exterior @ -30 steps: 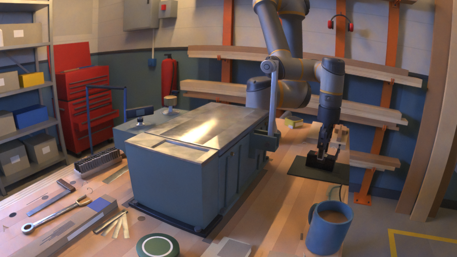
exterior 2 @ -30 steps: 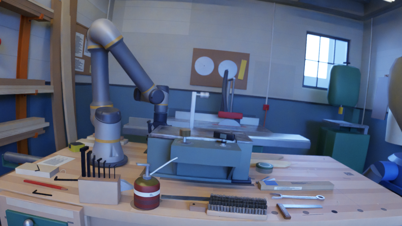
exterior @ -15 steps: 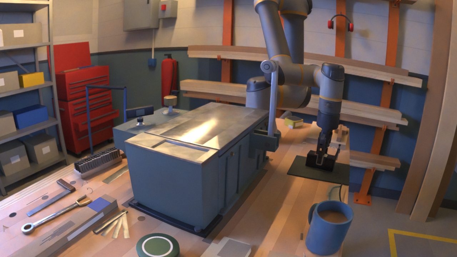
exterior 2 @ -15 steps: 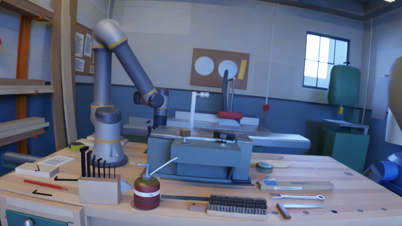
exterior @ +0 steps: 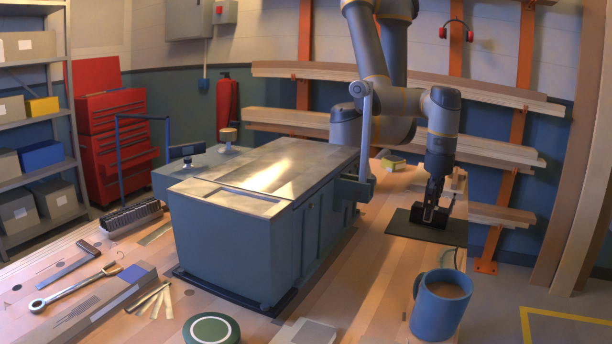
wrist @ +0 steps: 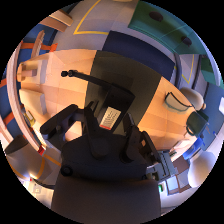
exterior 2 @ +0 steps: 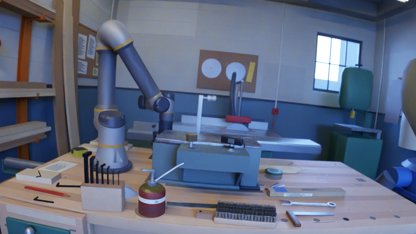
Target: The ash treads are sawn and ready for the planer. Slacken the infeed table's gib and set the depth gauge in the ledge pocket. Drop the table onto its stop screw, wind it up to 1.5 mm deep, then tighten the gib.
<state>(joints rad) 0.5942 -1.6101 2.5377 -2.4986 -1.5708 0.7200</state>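
Note:
The black depth gauge [exterior: 429, 216] [wrist: 113, 107] is partly hidden behind my fingers and is out of sight behind the planer in the second side camera. It sits on a dark mat [exterior: 426, 229] partway along the bench's right edge, with a thin stem sticking out. My gripper [exterior: 430, 212] [wrist: 111, 119] is open and reaches straight down around the gauge's body, holding nothing. The planer [exterior: 261, 201] [exterior 2: 203, 157] stands mid-bench, with a rectangular ledge pocket [exterior: 242, 194] in its top. An upright lever [exterior: 365, 132] rises on its side. A brass knob [exterior: 228, 137] [exterior 2: 191, 136] and a black handle [exterior: 187, 150] [exterior 2: 231, 141] sit on its far ledge.
The bench edge runs just beyond the mat. A blue mug [exterior: 441, 301] stands near that edge. A wooden block [exterior: 453, 179] lies behind the gauge. Timber racks [exterior: 470, 145] line the wall. Wrench [exterior: 72, 286], brush [exterior: 128, 216] and square lie at the other end.

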